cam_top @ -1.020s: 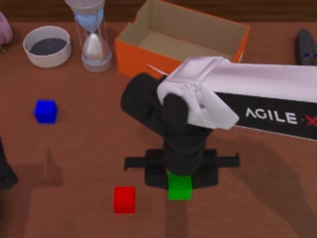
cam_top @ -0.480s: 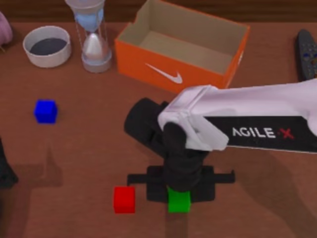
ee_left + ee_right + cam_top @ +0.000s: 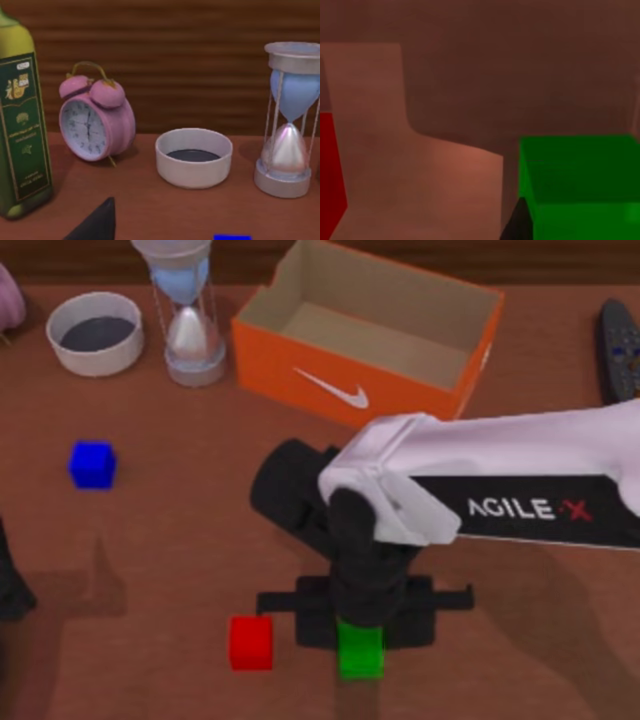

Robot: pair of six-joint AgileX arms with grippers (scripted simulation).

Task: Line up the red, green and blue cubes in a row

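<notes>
My right gripper (image 3: 360, 632) reaches down at the table's front middle, shut on the green cube (image 3: 360, 658). In the right wrist view the green cube (image 3: 580, 185) fills the near corner, with one dark fingertip (image 3: 520, 222) against its side. The red cube (image 3: 250, 642) rests on the table a short gap to the green cube's left, and its edge (image 3: 330, 170) shows in the right wrist view. The blue cube (image 3: 92, 464) sits alone at the left. My left gripper (image 3: 8, 585) is parked at the left edge, open; one fingertip (image 3: 100, 220) shows near the blue cube (image 3: 232, 237).
An open orange shoebox (image 3: 300, 365) stands at the back middle. An hourglass (image 3: 190, 320) and a white bowl (image 3: 95, 332) are at the back left, a remote (image 3: 620, 335) at the back right. A pink alarm clock (image 3: 95, 120) and a green bottle (image 3: 20, 120) stand further left.
My right arm has moved toward the table's front edge, carrying the green cube down level with the red cube. The red and blue cubes and the left arm stayed put.
</notes>
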